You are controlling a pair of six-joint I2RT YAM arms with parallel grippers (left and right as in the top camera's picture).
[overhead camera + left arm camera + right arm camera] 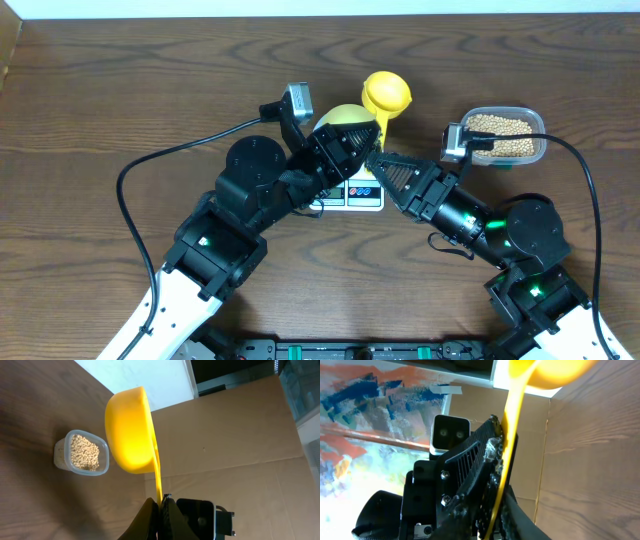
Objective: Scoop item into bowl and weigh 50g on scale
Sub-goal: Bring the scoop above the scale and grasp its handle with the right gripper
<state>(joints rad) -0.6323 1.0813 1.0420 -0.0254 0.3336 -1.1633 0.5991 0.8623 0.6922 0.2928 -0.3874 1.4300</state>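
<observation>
The clear plastic container [541, 148] sits at the far right of the table [150, 80], and the beans [500, 135] fill it in a loose tan layer; the left wrist view shows the same tub [62, 452] with its beans [84, 452] standing apart from everything else. The pale-yellow bowl [338, 115] lies near the centre, on top of the scale [365, 197]. The left arm covers most of it, so its contents cannot be seen, and only the scale's near edge shows between the two arms. A bright yellow scoop [386, 93] hangs over the table just right of the bowl, cup far and handle pointing near. Both arms reach in from the near side and meet at that handle. The left gripper [368, 138] is clamped tight on the handle, its fingers [161, 506] pressed flat on it. The right gripper [378, 162] sits at the handle's near end with the handle running between its fingers [517, 520]; whether they grip it cannot be told.
</observation>
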